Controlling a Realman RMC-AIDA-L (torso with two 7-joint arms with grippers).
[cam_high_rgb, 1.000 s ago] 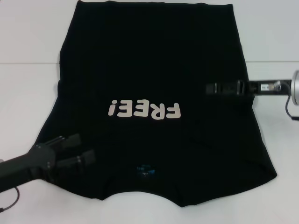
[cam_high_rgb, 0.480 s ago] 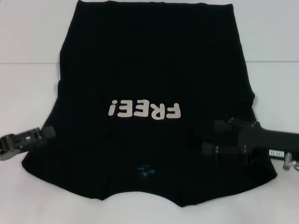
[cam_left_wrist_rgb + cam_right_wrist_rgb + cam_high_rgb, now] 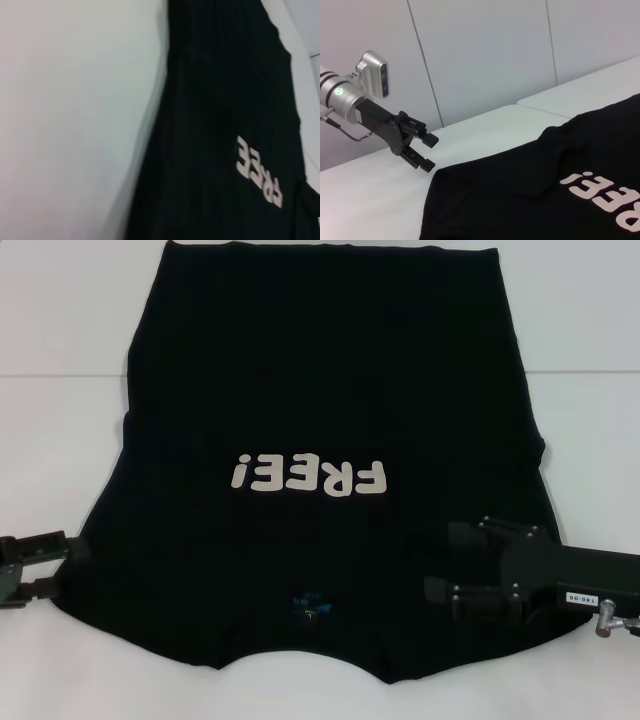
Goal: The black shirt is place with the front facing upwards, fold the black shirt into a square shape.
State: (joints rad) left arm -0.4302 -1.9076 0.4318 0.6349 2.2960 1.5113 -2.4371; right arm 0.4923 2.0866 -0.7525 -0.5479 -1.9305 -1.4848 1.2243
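Shirt (image 3: 330, 390) spread flat, print up, filling worktop (image 3: 60, 330) centre, collar at near edge. Left gripper (image 3: 50, 562) open at near-left sleeve; right gripper (image 3: 445, 562) open over near-right shoulder. Soft, light, limp; best pinched at sleeve edges.

Matt black cloth shirt (image 3: 330, 390), smooth white table (image 3: 60, 330), matt black plastic-looking left pincer (image 3: 422, 150)

The black shirt (image 3: 330, 390) lies on the table (image 3: 60, 310), left gripper (image 3: 50, 562) beside its left edge, right gripper (image 3: 450, 565) over its right.
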